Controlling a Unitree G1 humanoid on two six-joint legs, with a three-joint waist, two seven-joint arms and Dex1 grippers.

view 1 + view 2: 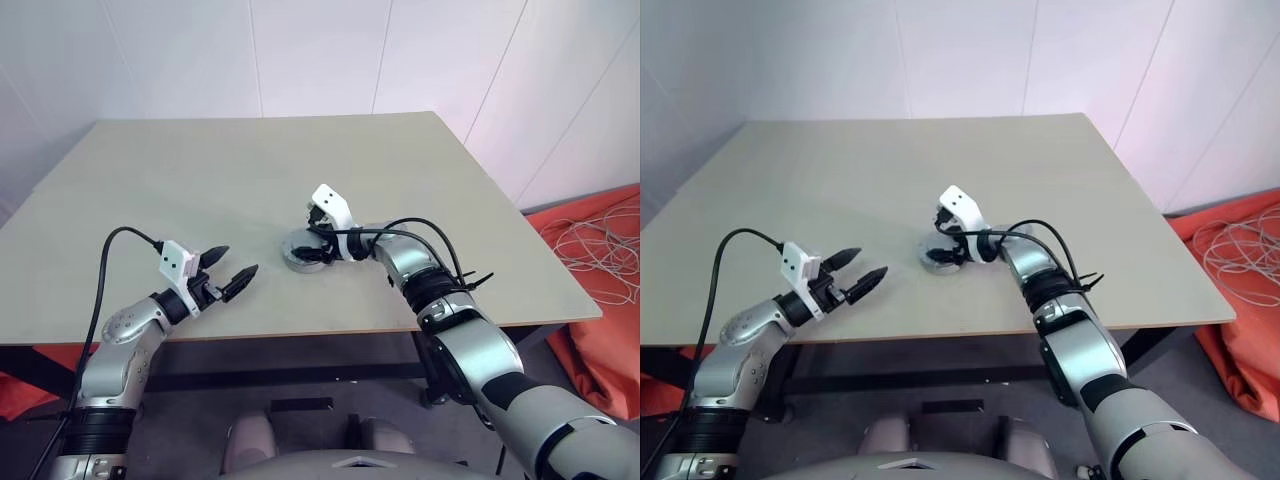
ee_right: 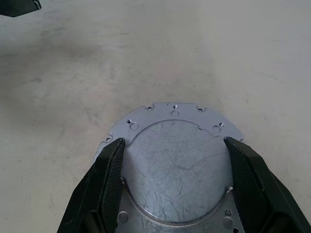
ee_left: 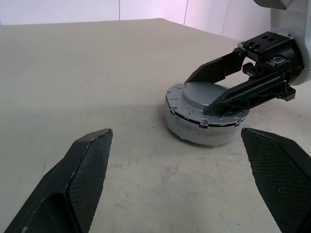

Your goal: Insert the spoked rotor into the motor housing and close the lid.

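Note:
The motor housing (image 3: 194, 133), a round pale body, stands on the table a little right of centre. The grey lid (image 2: 175, 165), with its notched rim, lies flat on top of it. My right gripper (image 1: 311, 251) points down at the lid, its two fingers pressed against opposite sides of the lid's raised round centre. To the left, near the front edge, my left gripper (image 1: 238, 262) hovers above the table with its fingers wide apart and nothing between them, pointing toward the housing. The spoked rotor is hidden.
The beige table (image 1: 200, 170) stretches bare behind and to the left of the housing. White walls stand close behind it. On the floor to the right lies an orange heap with coiled white cables (image 1: 600, 250).

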